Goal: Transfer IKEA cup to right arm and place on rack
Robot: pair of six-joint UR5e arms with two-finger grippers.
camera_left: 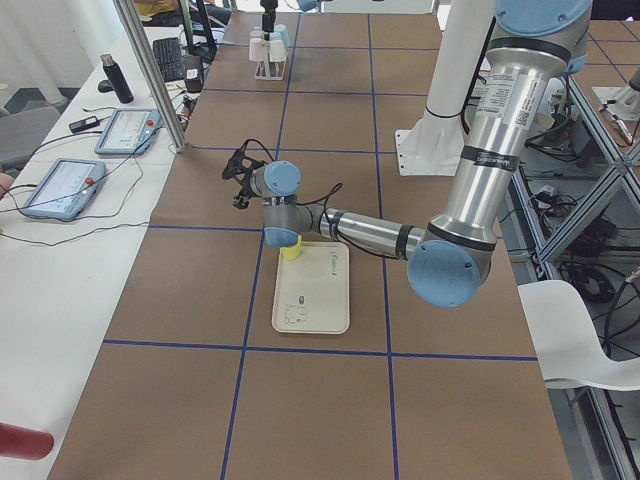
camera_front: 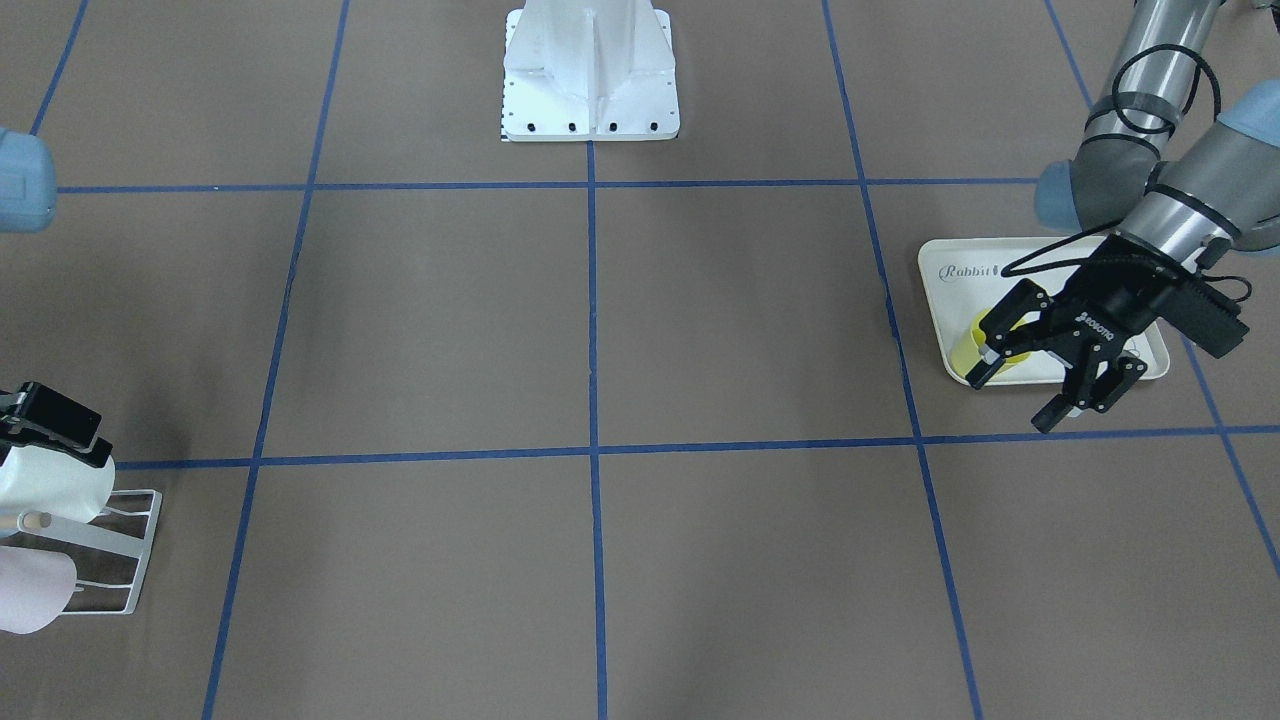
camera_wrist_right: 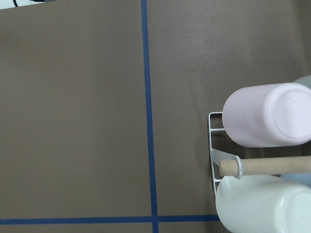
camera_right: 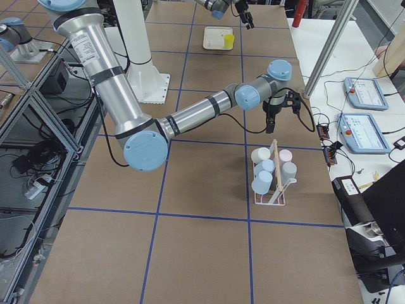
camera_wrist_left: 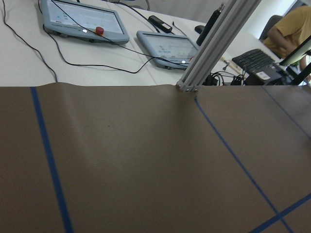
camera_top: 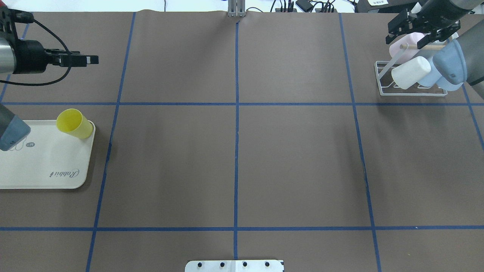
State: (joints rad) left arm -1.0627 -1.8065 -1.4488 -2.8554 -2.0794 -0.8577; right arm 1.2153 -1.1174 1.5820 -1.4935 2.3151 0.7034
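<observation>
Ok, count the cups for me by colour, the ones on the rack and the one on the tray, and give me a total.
Yellow cup, on the tray: 1
White cup: 1
Pink cup: 1
Light blue cups: 2
Grey cup: 1
Total: 6 cups, 5 of them on the rack

cup [camera_front: 962,352] half behind left fingers [camera_front: 980,375] | rack [camera_front: 100,540] cut by edge
</observation>
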